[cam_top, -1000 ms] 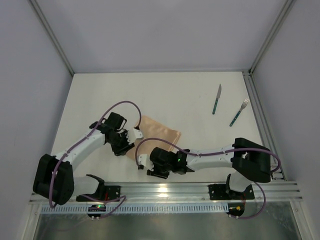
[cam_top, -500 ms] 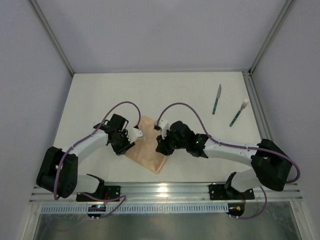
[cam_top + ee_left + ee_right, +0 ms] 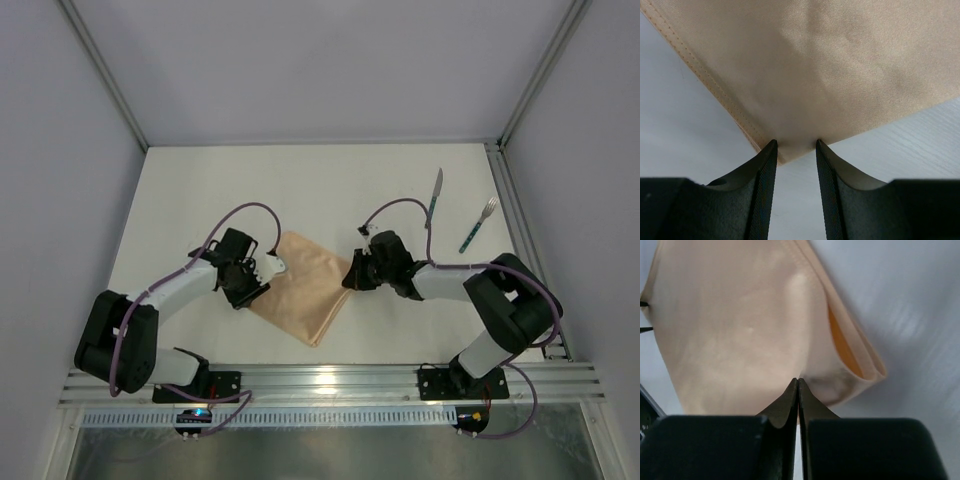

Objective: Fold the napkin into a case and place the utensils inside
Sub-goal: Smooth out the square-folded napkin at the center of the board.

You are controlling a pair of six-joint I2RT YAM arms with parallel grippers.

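The white bench (image 3: 200, 190) fills the floor of the enclosure, and both arms reach in over it from the near edge. The folded peach-orange napkin (image 3: 305, 290) lies flat between them, turned on a slant, a little nearer the near edge than the far one and roughly midway between the sides. From the right wrist, its layers (image 3: 740, 340) gape slightly at the right-hand corner, showing a darker orange inside. The left gripper (image 3: 262, 272) sits low at the napkin's left corner. Its wrist view shows the jaws (image 3: 795, 145) standing narrowly apart, with the stitched corner of the cloth (image 3: 830, 65) lying just at the gap and not clamped. The right gripper (image 3: 352, 275) is at the opposite, right-hand corner. Its jaws (image 3: 798, 382) are pressed tight together, their tips meeting on the fabric just inside that corner, where the cloth puckers as if nipped. Well away, towards the far right corner of the bench, lie the teal-handled knife (image 3: 434, 198) and, closer to the right edge, the matching fork (image 3: 478, 225), apart from each other.
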